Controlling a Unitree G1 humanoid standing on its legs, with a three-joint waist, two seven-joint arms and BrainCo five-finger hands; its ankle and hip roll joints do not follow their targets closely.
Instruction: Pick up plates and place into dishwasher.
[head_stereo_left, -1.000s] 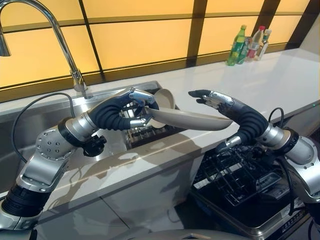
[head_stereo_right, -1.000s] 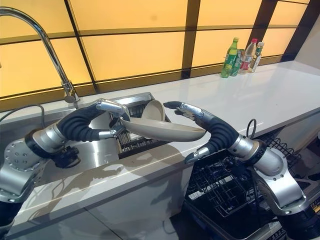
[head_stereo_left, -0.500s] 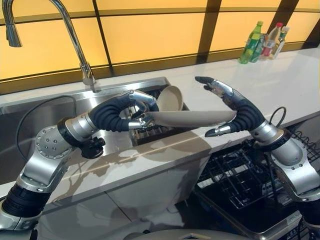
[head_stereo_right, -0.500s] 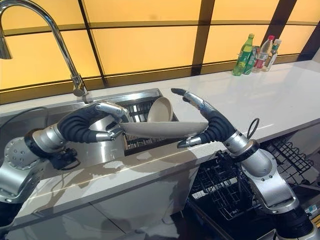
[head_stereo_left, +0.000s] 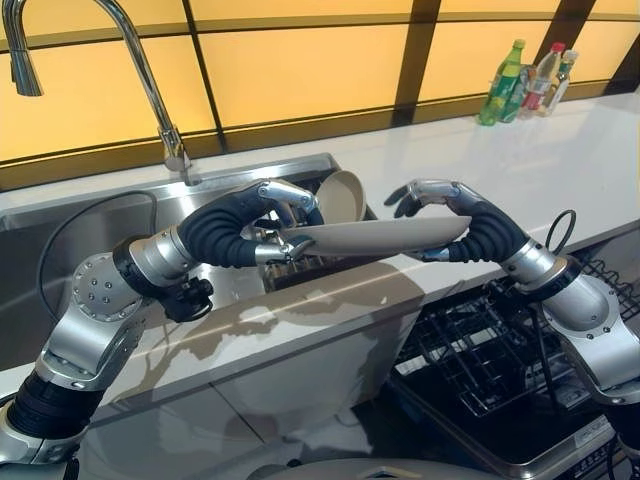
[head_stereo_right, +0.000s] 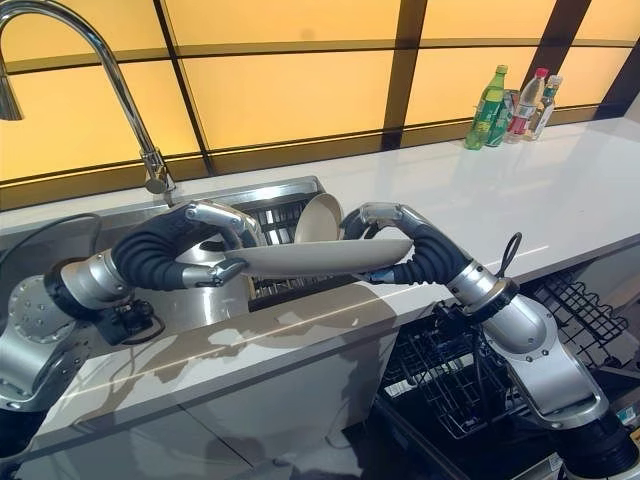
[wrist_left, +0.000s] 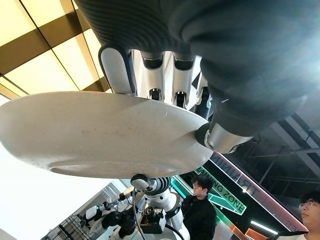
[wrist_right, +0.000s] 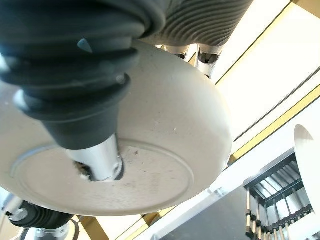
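A beige plate (head_stereo_left: 380, 236) is held level above the counter's front edge, between both hands. My left hand (head_stereo_left: 272, 212) is shut on its left rim, fingers (wrist_left: 150, 70) over the top and thumb beneath. My right hand (head_stereo_left: 468, 228) is closing on the right rim, fingers still above it; its thumb (wrist_right: 95, 150) presses the plate's underside (wrist_right: 165, 130). A second beige plate (head_stereo_left: 342, 195) stands on edge in the rack inside the sink (head_stereo_left: 240, 180), just behind the held one. The open dishwasher rack (head_stereo_left: 470, 350) of black wire lies below my right arm.
A tall curved faucet (head_stereo_left: 150, 80) rises at the sink's back left. Bottles (head_stereo_left: 530, 80) stand at the far right of the white counter (head_stereo_left: 560, 150). In the left wrist view two persons (wrist_left: 200, 205) and another robot (wrist_left: 145, 200) stand beyond the plate.
My right hand's fingers, raised and spread before, have come down and are closing on the plate's right rim. The left hand keeps its hold. The camera shifted a little early on.
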